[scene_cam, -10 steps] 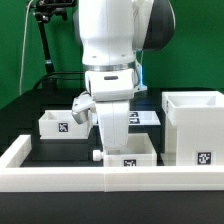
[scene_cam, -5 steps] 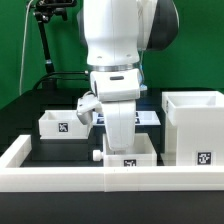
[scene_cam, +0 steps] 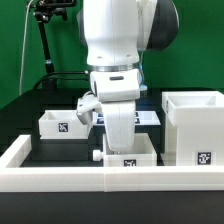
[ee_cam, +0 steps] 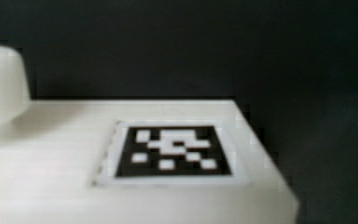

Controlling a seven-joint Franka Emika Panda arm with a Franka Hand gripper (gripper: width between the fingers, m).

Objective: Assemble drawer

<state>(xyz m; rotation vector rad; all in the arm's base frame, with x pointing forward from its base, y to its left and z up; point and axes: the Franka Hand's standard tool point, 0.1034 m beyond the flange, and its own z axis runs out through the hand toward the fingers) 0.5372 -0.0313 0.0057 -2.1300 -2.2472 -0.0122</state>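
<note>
One tray (scene_cam: 128, 152) sits on bench (scene_cam: 62, 148), just behind border wall (scene_cam: 50, 172). Pincer (scene_cam: 122, 138) is low over it; whether spread or pinching cannot be told. Judged light, rigid, slick plastic: grip a thin side wall.

Dark table (scene_cam: 60, 150), housing (scene_cam: 195, 125), tray (scene_cam: 58, 124), second tray (scene_cam: 146, 157), border wall (scene_cam: 60, 180)
</note>
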